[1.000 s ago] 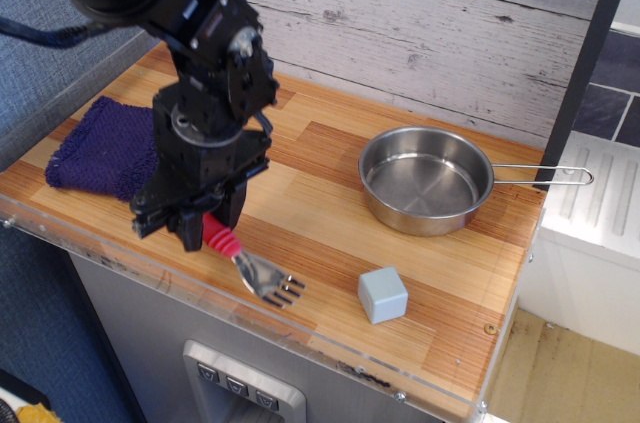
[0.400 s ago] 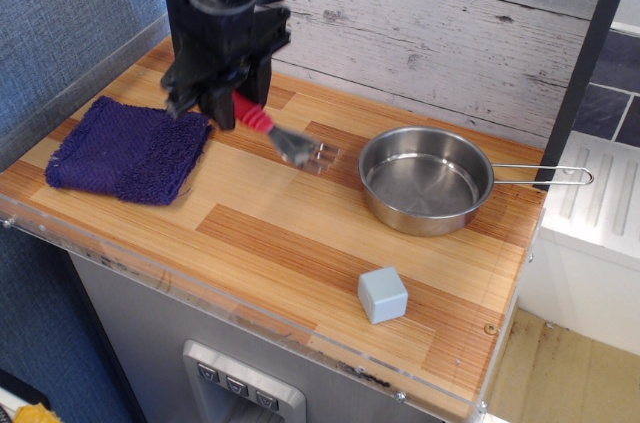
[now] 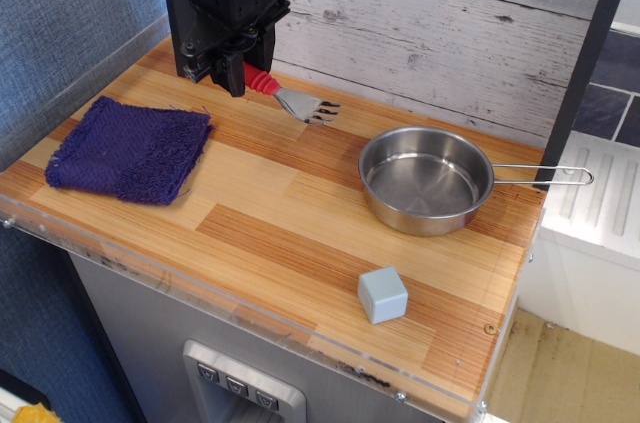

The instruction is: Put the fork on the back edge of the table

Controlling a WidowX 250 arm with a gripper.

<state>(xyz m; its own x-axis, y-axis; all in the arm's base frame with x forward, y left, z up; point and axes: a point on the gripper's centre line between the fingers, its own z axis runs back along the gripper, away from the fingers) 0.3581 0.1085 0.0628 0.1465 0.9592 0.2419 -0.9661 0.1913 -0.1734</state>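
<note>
The fork (image 3: pixel 290 98) has a red ribbed handle and silver tines that point right. My black gripper (image 3: pixel 238 73) is shut on the red handle at the back left of the wood-plank table (image 3: pixel 300 233), close to the grey-white plank wall. The fork is held just above the back part of the tabletop, tines roughly level. I cannot tell whether the tines touch the wood.
A purple knitted cloth (image 3: pixel 130 148) lies at the left. A steel pan (image 3: pixel 425 180) with a wire handle sits at the back right. A small grey-blue cube (image 3: pixel 382 294) stands near the front right. A clear acrylic rim (image 3: pixel 240 308) runs along the front edge.
My gripper has carried the fork from the front edge up and back across the table to the rear left, near the wall. In the last step it moved slightly further back.
</note>
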